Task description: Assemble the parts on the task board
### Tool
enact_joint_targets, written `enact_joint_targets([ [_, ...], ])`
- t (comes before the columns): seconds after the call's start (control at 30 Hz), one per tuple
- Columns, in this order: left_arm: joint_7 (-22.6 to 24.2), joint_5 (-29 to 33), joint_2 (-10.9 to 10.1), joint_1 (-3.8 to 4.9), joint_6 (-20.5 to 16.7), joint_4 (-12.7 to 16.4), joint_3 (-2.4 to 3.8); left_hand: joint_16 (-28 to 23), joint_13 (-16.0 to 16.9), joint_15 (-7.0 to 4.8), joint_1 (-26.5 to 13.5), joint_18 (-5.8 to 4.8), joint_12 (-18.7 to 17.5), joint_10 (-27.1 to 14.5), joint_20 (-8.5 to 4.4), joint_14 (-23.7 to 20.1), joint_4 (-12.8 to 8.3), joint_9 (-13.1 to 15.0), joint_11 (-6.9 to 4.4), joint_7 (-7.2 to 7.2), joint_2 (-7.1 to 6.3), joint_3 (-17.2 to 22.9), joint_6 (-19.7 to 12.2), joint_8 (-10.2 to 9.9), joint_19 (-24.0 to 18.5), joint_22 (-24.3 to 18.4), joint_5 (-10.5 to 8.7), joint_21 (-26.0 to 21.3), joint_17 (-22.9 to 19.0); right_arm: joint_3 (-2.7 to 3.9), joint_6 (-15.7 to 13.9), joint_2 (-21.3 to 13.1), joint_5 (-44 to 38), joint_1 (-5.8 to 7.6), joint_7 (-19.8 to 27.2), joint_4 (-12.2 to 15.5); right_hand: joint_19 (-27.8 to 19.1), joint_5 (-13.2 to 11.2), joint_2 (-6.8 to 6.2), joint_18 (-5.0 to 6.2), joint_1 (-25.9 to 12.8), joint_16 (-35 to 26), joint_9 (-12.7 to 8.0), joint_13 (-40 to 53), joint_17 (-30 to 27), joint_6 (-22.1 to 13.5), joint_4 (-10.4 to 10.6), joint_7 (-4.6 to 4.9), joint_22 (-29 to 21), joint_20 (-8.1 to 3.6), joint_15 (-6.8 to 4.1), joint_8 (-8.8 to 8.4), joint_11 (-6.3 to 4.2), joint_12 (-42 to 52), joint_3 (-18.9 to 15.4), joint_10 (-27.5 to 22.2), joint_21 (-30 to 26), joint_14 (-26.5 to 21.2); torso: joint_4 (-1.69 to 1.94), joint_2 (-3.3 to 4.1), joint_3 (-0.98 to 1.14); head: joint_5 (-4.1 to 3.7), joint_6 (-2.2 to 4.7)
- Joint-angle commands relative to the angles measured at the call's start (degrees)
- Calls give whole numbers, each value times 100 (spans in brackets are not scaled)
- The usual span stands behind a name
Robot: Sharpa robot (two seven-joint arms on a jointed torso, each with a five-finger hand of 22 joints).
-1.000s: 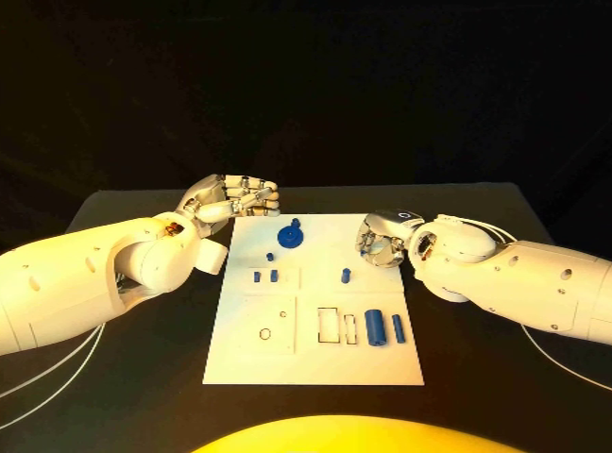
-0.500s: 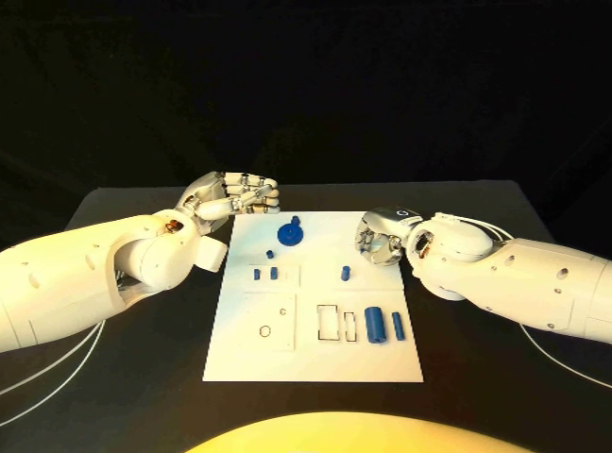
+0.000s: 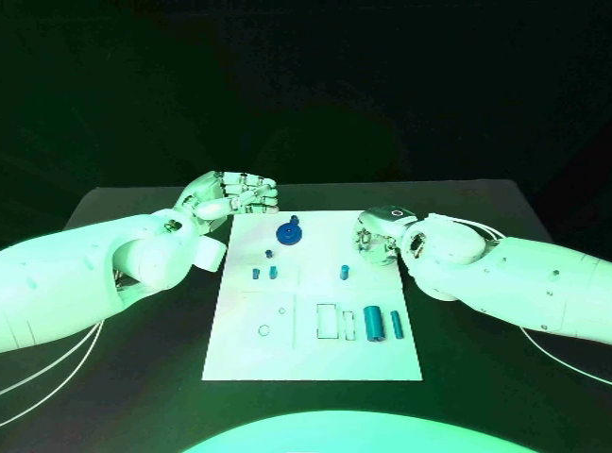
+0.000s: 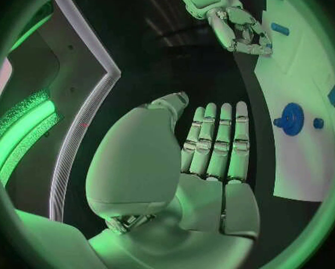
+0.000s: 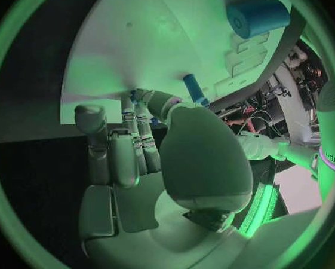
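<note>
Far left: left hand (image 3: 232,198) poised beside the far left corner of the white board (image 3: 313,363), over the dark table (image 3: 469,396). Palm bare, fingers (image 4: 212,146) straight and side by side, nothing in them. Probably parked there to leave the board clear for the other hand.

On the board, nearest that hand: a blue round disc (image 3: 291,233) with a small knob, lying flat at the far end. Just this side of it, a short blue peg (image 3: 269,253), then a pair of pegs (image 3: 264,274) close together. Further toward the near edge, a thin ring (image 3: 264,330) and two narrow rectangular slots (image 3: 339,323) sunk into the board, presumably seats for loose pieces. Board itself smooth, matte, flat, hard-looking; parts like moulded plastic, plain and round-edged.

Right of the middle: one lone peg (image 3: 345,273). Near the slots, a thick cylinder (image 3: 371,323) and a thinner rod (image 3: 398,325), lying side by side, lengthwise, not yet seated.

Far right: right hand (image 3: 382,236) at the board's right edge, close to the lone peg, fingers (image 5: 126,155) curled down with tips at the board's rim. Hint of blue at the fingertips, too small to read; cannot tell whether anything is pinched. Judging by position, a reach for a peg.
</note>
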Motion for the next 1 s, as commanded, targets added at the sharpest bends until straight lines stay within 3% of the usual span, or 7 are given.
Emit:
enact_joint_targets([
  [0.03,6,1,7,3,56,21,4,-32,-9,-10,43,82,-24,18,3,37,0,-5,13,38,-14,27,-10,-19,43,-4,30,-25,-9,-63,346,31,-201,-68,-245,-19,4,2,-4,-81,-89,42,17,-5,9,-32,19,-8,15,-44,-26,21,-159,-29,15,176,22,224,5,1,1,0,-9],
  [0.6,-29,-20,-6,3,24,38,4,-54,-11,-2,33,81,-28,3,6,34,8,-14,24,52,-13,31,-19,-31,50,-24,29,-47,-12,-137,861,70,-426,-68,-405,23,-66,-6,-152,-72,-312,71,97,-32,2,-191,87,16,3,0,17,27,-116,-133,-25,59,-28,216,1,2,8,23,-36],
  [0.8,-37,-29,-3,3,14,42,4,-62,-11,1,31,81,-30,-2,7,33,11,-17,27,56,-7,35,-21,-35,53,-32,30,-55,-13,-141,703,76,-485,-68,-434,24,-21,2,-104,-81,-257,78,144,-18,-9,-154,53,-4,100,-3,0,78,-140,-104,32,122,41,213,-1,4,11,23,-31],
  [1.0,-39,-45,-1,3,6,45,4,-62,-11,1,31,81,-30,-2,7,33,11,-17,27,56,-7,35,-21,-35,53,-32,30,-55,-13,-142,322,62,-503,-68,-443,32,233,10,13,-174,-150,118,242,12,20,-123,-50,-24,603,-38,-36,167,-177,-74,169,258,451,223,-2,3,13,25,-22],
])
